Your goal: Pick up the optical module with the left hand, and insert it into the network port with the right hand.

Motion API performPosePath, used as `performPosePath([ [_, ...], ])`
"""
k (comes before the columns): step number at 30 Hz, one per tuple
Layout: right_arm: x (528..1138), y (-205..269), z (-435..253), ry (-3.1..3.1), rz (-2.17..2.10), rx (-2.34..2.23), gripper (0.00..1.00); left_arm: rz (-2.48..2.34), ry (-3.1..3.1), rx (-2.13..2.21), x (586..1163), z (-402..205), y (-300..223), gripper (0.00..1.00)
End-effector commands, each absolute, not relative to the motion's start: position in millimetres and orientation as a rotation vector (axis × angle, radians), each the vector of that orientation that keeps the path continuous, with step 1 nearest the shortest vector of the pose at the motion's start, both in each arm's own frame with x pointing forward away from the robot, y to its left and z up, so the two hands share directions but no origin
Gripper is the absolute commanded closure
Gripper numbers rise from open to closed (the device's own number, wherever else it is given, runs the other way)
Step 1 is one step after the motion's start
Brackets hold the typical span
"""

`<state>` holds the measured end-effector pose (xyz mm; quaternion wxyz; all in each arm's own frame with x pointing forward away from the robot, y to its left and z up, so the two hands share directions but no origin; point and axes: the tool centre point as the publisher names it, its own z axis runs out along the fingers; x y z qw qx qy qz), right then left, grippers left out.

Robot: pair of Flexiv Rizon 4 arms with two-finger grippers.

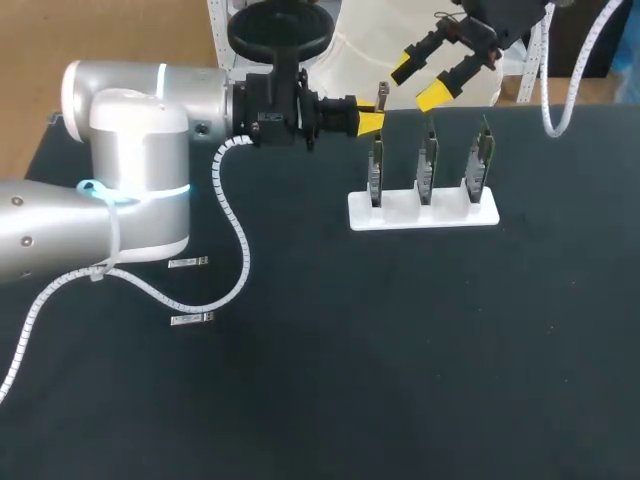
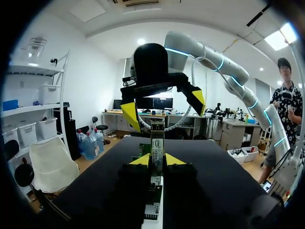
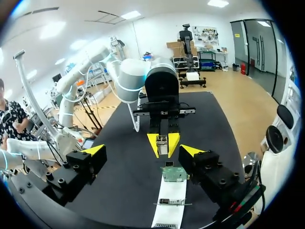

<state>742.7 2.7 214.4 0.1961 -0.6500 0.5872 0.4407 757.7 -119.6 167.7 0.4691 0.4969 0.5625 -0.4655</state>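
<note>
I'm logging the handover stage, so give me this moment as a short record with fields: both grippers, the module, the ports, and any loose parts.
left gripper: shut on the optical module
optical module: upright, in the air by the stand's left end
right gripper: open, empty, facing the module
port boards: three, upright in a white stand
loose parts: two small metal parts on the table near the left arm

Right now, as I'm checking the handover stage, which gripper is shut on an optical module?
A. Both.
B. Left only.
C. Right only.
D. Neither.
B: the left gripper pinches the optical module between its yellow tips, while the right gripper stands open and empty, apart from it.
</note>
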Motion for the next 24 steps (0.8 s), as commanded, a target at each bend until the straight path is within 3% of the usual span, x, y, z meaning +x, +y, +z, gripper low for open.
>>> performPosePath([
  [1,746.3,3.9,210.6,1.627,1.283,-1.821,0.0,-1.134,1.379,1.21,754.8,167.5,-119.3,1.0],
  [24,742.8,16.9,206.1,1.7,1.035,-1.569,0.0,-1.134,1.379,1.21,754.8,167.5,-119.3,1.0],
])
